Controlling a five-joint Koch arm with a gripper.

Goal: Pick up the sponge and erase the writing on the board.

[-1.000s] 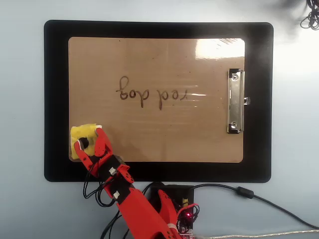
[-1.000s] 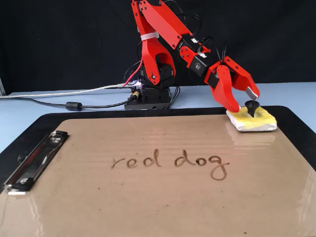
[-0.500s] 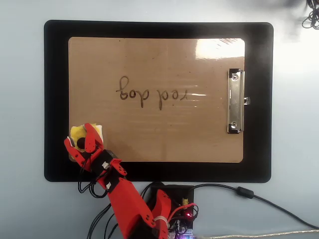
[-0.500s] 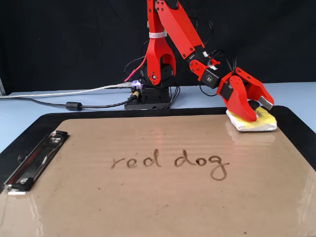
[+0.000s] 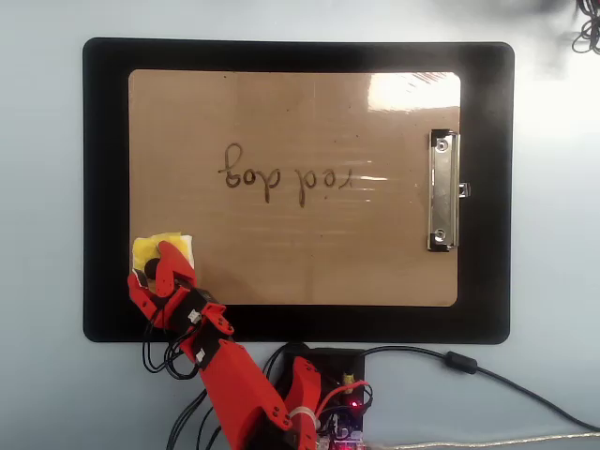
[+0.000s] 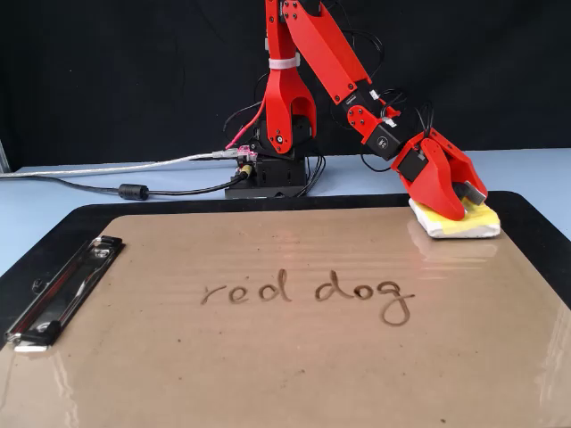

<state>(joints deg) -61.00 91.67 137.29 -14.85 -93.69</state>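
Observation:
The yellow sponge (image 5: 161,246) (image 6: 474,223) lies on the tan board (image 5: 281,267) (image 6: 268,383), at its lower left corner in the overhead view and its far right corner in the fixed view. My red gripper (image 5: 150,274) (image 6: 455,201) is pressed down on the sponge, its jaws drawn together around the black knob at the sponge's centre, which hides most of it. The brown writing (image 5: 291,178) (image 6: 308,292) reads "red dog" in the middle of the board, well apart from the gripper.
A silver clip (image 5: 442,190) (image 6: 55,294) holds one short side of the board. A black mat (image 5: 103,169) (image 6: 535,223) lies under the board. The arm's base (image 5: 323,389) (image 6: 268,174) and cables (image 6: 134,190) sit just beyond the mat.
The gripper came down from above the sponge onto it, and its jaws narrowed around the black knob. The sponge, board and writing stay where they were.

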